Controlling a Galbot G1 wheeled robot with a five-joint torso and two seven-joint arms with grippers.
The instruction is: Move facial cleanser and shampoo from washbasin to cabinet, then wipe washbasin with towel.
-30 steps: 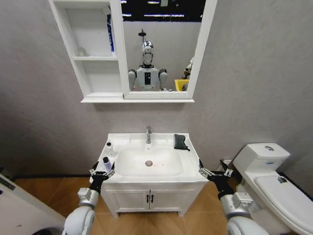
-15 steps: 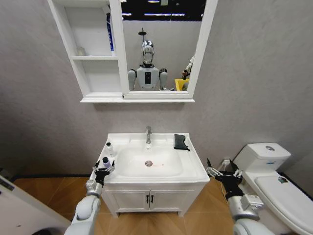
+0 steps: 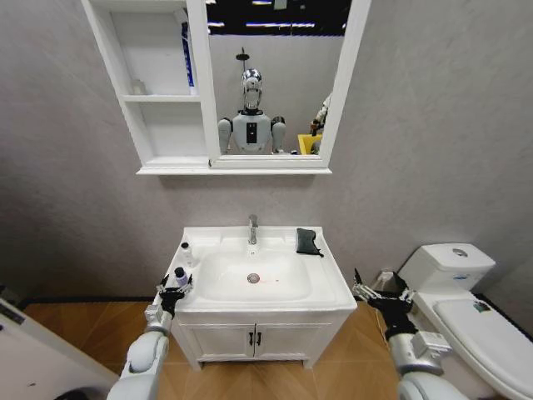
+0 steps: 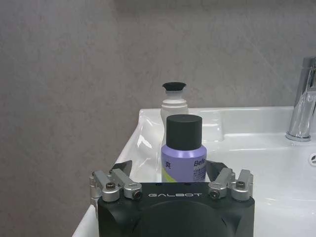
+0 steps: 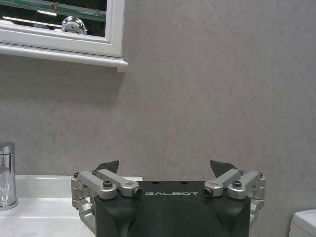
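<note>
Shampoo bottle (image 3: 180, 276) stands at the washbasin's (image 3: 329, 287) nine o'clock rim, between my left gripper's (image 3: 174, 287) parted fingers. From my left wrist, it sits centred, untouched, twelve o'clock. My right gripper (image 5: 167, 168) hangs spread, empty.

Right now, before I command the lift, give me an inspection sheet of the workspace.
Surface: the washbasin rim is white and glossy; tap at the back, drain in the bowl.
Job's things: purple bottle with a dark cap on the front-left rim; white bottle behind it; black towel on the back-right rim; the cabinet up left of the mirror.
Clutter: a blue-and-white tube and a small cup-like object on the cabinet's upper shelf.
Grippers: left end effector open, its fingers either side of the purple bottle; right end effector open, off the basin's right side.
Cables: a thin one between vanity and toilet, near the right end effector.
Surroundings: vanity beneath, toilet to the right, grey wall.
</note>
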